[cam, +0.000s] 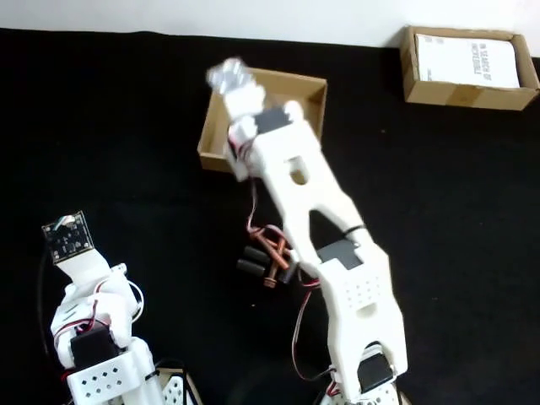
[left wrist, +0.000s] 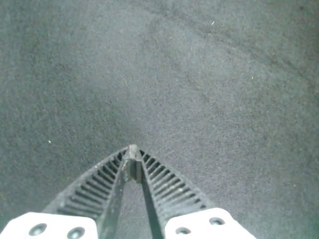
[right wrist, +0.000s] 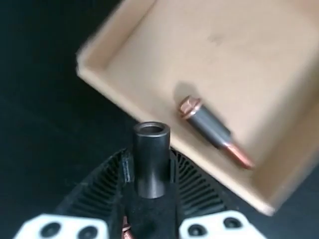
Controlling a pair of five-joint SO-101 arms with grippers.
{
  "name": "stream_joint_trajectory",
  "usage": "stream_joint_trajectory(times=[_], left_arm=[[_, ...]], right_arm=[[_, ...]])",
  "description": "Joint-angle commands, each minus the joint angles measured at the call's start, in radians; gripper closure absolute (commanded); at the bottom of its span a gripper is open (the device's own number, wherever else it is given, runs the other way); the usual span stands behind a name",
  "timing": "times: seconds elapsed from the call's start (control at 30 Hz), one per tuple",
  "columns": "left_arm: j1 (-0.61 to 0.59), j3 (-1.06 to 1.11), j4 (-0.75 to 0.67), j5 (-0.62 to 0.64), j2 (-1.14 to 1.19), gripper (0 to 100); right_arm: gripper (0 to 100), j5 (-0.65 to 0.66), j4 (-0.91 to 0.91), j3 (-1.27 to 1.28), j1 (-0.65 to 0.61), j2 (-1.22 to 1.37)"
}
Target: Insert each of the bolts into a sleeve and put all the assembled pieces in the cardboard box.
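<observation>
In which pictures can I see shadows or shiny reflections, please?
Right wrist view: the assembled piece throws a soft shadow on the floor of the cardboard box, and the sleeve in the right pincer gleams palely at its rim. Left wrist view: the cloth is lit softly, without hard shadows. High view: the white wall strip is brightest.
</observation>
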Motion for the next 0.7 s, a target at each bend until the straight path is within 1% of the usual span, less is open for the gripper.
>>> stream_joint_trajectory(times=[0.0,0.03,0.2,0.3,0.47,0.57,0.67], left_arm=[[-0.008,0.019,-0.017,0.002,-0.002,99],[-0.008,0.019,-0.017,0.002,-0.002,99],[-0.008,0.019,-0.014,0.002,-0.002,99],[-0.008,0.019,-0.015,0.002,-0.002,99],[-0.004,-0.016,0.0,0.003,0.005,99],[0.012,-0.128,0.08,0.003,0.007,99],[0.094,-0.259,0.175,-0.002,0.007,99]], right_arm=[[99.3,-0.028,0.277,-0.346,0.039,-0.016],[99.3,-0.028,0.34,-0.407,0.047,-0.016],[99.3,-0.071,0.335,-0.688,0.136,-0.059],[99.3,-0.071,0.335,-0.728,0.182,-0.131],[99.3,-0.069,0.337,-0.697,0.222,-0.348],[99.3,-0.069,0.337,-0.602,0.239,-0.522],[99.3,-0.063,0.337,-0.4,0.242,-0.733]])
